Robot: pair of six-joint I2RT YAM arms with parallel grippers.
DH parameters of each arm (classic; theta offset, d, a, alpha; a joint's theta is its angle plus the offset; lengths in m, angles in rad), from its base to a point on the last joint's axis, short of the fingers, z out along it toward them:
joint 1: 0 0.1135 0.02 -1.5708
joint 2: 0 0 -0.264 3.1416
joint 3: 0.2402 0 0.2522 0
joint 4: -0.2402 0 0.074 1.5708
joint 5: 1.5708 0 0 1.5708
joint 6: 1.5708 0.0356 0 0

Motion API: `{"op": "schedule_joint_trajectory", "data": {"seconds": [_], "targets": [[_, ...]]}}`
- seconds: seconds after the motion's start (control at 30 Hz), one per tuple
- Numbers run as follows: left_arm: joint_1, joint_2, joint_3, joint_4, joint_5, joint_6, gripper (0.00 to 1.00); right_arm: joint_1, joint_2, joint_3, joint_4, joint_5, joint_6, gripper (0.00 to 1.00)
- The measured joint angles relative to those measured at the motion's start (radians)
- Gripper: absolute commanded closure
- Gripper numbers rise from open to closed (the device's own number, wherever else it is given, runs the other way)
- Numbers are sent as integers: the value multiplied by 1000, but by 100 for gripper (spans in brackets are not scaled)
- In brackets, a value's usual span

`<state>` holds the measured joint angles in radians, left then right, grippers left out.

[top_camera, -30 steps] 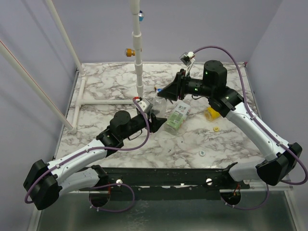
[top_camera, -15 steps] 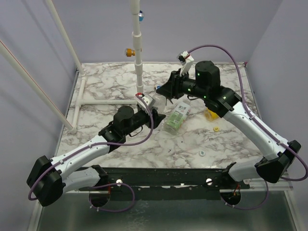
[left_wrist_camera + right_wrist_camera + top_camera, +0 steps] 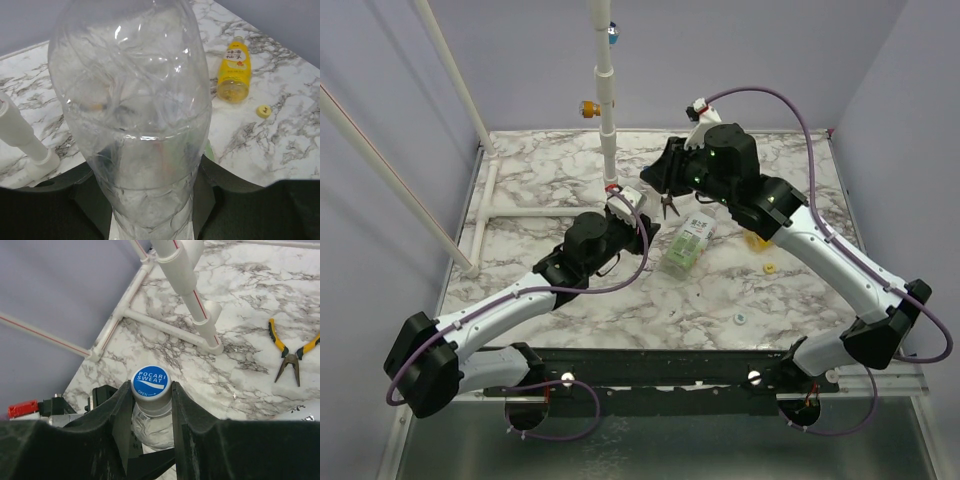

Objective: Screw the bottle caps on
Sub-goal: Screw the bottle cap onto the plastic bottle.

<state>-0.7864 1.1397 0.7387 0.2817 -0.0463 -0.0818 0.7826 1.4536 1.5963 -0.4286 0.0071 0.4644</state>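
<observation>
Above the tabletop (image 3: 540,170), between the 2 arms, a clear bottle (image 3: 135,100) is held off the surface. The left tool (image 3: 150,187) is clenched around its body, and the right tool (image 3: 151,401) is clamped on the blue cap (image 3: 151,381) sitting on the neck. Its long axis runs from the left tool up to the right one, cap end facing the right wrist; how far it leans from upright I cannot tell. Empty, thin-walled and creased, it looks light and easily dented, so a moderate squeeze on the body suits it. The small, stiff cap is best pinched by its sides for turning.
</observation>
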Motion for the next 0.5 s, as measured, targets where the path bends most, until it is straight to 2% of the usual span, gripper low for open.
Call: {"op": "schedule_joint_trajectory", "data": {"seconds": [0.27,0.37,0.5], "targets": [[-8,53,21,11,-83,30,100,27,47,53,-44,131,37,69],[-8,62,21,16,-97,37,100,32,60,71,-64,156,44,64],[-8,64,21,25,-101,43,100,39,68,93,-86,176,48,62]]}}
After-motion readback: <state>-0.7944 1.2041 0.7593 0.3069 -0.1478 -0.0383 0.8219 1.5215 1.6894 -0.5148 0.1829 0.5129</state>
